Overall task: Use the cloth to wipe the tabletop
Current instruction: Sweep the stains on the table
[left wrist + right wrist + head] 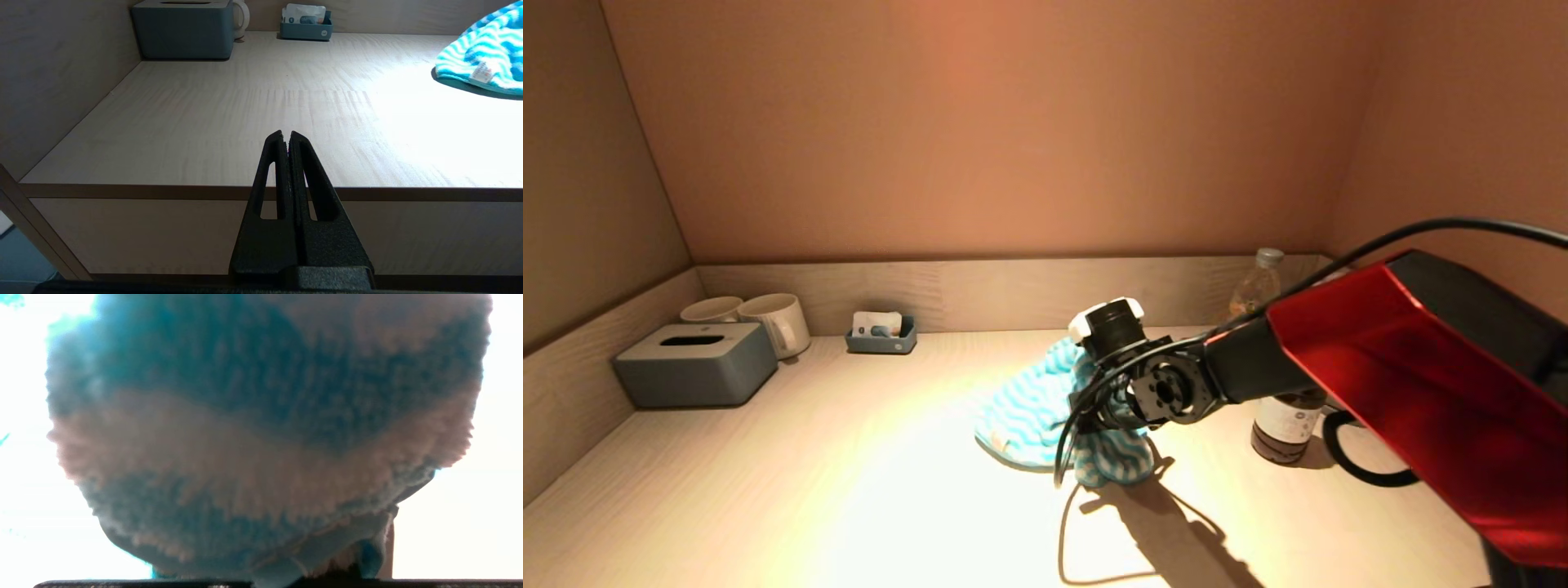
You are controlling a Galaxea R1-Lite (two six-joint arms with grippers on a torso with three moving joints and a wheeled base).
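**Right gripper buried in the striped cloth at mid-table**

The fluffy turquoise-and-white wavy-striped cloth lies bunched on the pale wood-grain tabletop, a little right of centre under a bright pool of light. The right gripper is down at the cloth's right side, the black wrist and its looping cable pressed against the fabric. In the head view part of the cloth rises beside the wrist and another fold hangs below it, while the rest spreads out to the left on the table, a small white label at its near edge. The right wrist view is filled with the cloth's pile right up against the camera, so the fingers themselves are hidden; they are clamped on the fabric.

The left gripper hangs off the near front edge of the table, well apart from the cloth, its two black fingers pressed together with nothing between them.

Along the back left stands a grey rectangular tissue box, with two white ceramic mugs just behind it. A small blue-grey tray holding white packets sits against the back wall. To the right of the cloth, partly behind the red arm casing, stand a dark brown glass bottle with a pale label and a clear plastic bottle with a grey cap.
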